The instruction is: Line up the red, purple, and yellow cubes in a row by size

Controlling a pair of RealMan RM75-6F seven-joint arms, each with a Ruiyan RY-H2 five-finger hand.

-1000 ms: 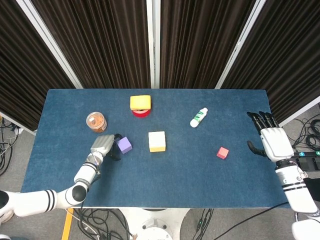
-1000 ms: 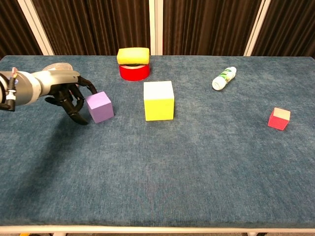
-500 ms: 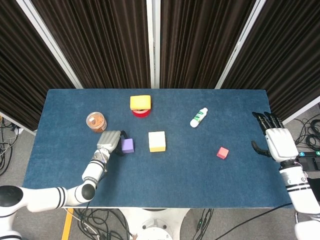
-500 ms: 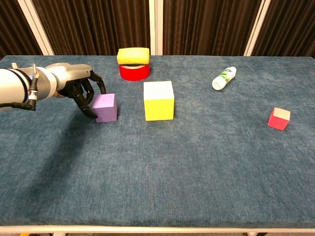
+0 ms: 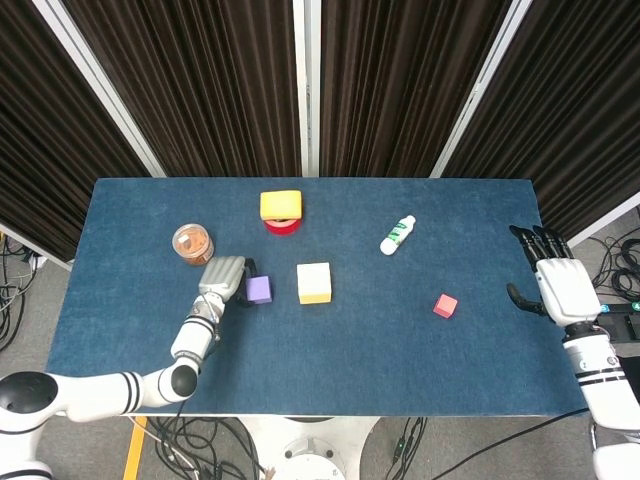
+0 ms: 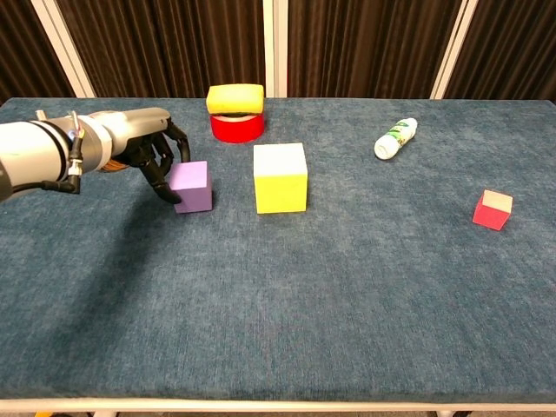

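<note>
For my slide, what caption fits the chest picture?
Left robot hand touches the purple cube beside the yellow cube; red cube sits far right.

yellow sponge [image 5: 280, 204] on red tape roll; white bottle [image 5: 397, 235] lying; brown jar [image 5: 191, 243] upright.

The left robot hand [image 6: 156, 156] hangs low with fingers curled; the right robot hand [image 5: 558, 285] hovers, fingers extended.
</note>
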